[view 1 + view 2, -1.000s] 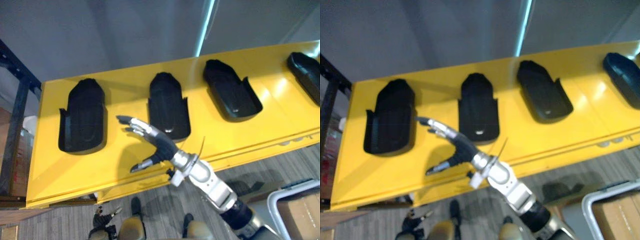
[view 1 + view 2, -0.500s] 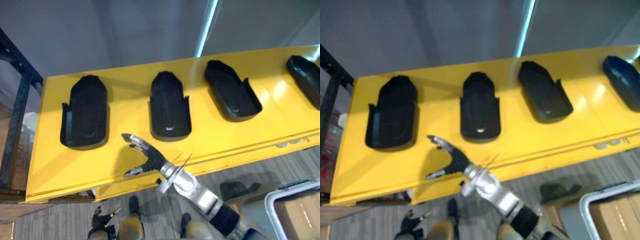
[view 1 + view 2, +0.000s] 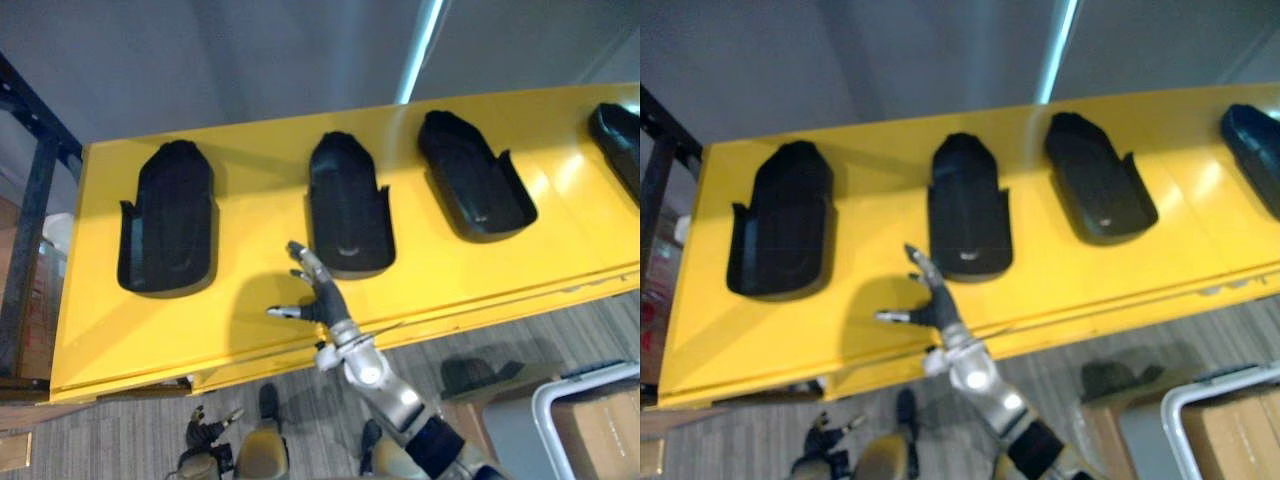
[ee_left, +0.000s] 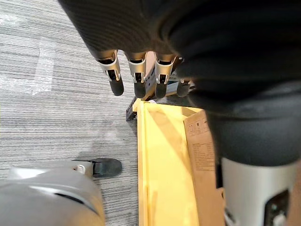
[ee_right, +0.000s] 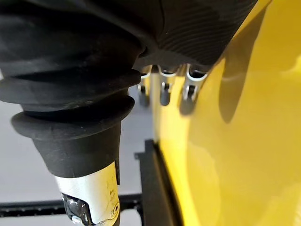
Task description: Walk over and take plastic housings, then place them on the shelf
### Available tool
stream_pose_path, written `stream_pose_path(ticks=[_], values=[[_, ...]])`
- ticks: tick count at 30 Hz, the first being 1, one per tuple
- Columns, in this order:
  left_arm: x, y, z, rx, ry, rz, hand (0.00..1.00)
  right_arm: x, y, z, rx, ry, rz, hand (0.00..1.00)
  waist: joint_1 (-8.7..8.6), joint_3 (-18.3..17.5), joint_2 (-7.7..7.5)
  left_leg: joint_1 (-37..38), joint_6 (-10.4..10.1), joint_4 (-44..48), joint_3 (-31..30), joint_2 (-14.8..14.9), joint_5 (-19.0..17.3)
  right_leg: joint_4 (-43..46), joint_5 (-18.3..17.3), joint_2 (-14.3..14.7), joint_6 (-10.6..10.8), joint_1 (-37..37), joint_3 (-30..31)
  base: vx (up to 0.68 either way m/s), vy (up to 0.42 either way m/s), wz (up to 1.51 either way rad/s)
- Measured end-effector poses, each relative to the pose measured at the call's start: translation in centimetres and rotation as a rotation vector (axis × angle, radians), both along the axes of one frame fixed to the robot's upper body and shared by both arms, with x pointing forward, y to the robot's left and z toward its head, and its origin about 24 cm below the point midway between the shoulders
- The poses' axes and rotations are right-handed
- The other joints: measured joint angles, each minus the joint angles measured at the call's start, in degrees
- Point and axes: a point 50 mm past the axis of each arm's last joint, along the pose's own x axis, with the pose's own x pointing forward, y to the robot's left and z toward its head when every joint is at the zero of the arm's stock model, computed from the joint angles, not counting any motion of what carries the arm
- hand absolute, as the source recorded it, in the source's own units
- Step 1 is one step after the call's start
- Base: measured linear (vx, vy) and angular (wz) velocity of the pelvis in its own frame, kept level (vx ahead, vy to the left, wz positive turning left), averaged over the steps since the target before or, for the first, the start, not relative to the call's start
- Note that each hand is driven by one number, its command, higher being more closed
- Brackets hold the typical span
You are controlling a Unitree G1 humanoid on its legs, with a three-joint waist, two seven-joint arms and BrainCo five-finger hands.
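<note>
Four black plastic housings lie open side up and empty in a row on the yellow table top. The right hand, fingers spread and holding nothing, hovers at 6 o'clock of the second housing from the left. The left hand hangs with loose, straight fingers, empty, over grey floor. At 4 o'clock a white-rimmed crate holds a brown cardboard box

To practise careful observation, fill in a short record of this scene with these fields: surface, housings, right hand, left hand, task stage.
Surface: yellow table
Housings: four black, in a row: left housing, middle housing, right housing, far-right housing cut off by the view's edge
Right hand: open, fingers spread, over the table's near edge by the middle housing
Left hand: open, hanging above the floor
Task stage: no housing picked up yet
</note>
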Motion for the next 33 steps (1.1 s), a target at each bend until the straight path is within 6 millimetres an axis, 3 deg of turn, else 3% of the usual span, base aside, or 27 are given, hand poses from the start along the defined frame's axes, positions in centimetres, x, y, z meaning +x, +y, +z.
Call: stream_pose_path(ticks=[13,16,23,26,28,30,33], values=[[0.4,-0.5,0.0,-0.017,-0.013,0.000,0.00,0.3,-1.0,-0.2,0.034,0.014,-0.078,0.00,-0.03,0.6,0.96,1.1,0.3,0.0,0.3,-0.4,-0.2,-0.7,0.2,-0.5,0.3,0.9,0.1,0.00,0.004,0.00],[0.4,-0.5,0.1,-0.019,-0.018,-0.003,0.00,0.1,-0.5,-0.1,0.043,0.017,0.034,0.00,-0.06,0.6,0.96,1.1,0.3,0.0,0.3,-0.4,-0.2,-0.7,0.2,-0.5,0.3,1.0,0.1,0.00,0.000,0.00],[0.4,-0.5,0.1,-0.025,-0.020,-0.012,0.00,-2.2,2.6,0.3,0.011,-0.025,0.468,0.00,-0.01,0.5,0.95,1.1,0.3,0.0,-0.2,-0.5,-0.2,-0.7,0.4,-0.4,0.4,1.8,-0.4,0.01,-0.001,0.04],[0.5,-0.5,0.1,-0.020,-0.020,-0.020,0.00,-2.7,3.1,1.8,0.065,-0.081,0.535,0.00,0.02,0.5,0.90,1.2,0.2,0.0,-1.3,-0.5,-0.1,-0.7,0.3,-0.3,0.3,2.6,-1.5,-0.03,-0.009,0.15],[0.5,-0.4,0.1,-0.018,-0.018,-0.019,0.00,-2.6,2.9,4.3,0.100,-0.185,0.541,0.00,0.09,0.5,0.84,1.2,0.2,0.0,-1.4,-0.3,-0.1,-0.6,0.3,-0.2,0.2,2.6,-1.5,-0.04,-0.005,0.01],[0.4,-0.4,0.1,-0.015,-0.013,-0.022,0.00,-2.2,2.0,6.5,0.153,-0.273,0.514,0.00,0.06,0.4,0.76,1.4,0.2,0.0,-1.4,-0.3,0.0,-0.6,0.4,-0.1,0.2,2.6,-1.5,-0.04,-0.003,-0.01],[0.3,-0.1,0.1,-0.010,-0.008,-0.013,0.00,-0.5,-1.6,9.7,0.224,-0.400,0.341,0.00,0.05,-0.5,0.04,1.7,0.2,-0.1,-1.3,-0.2,0.1,-0.6,0.4,0.0,0.1,2.9,-1.4,-0.01,-0.001,-0.01]])
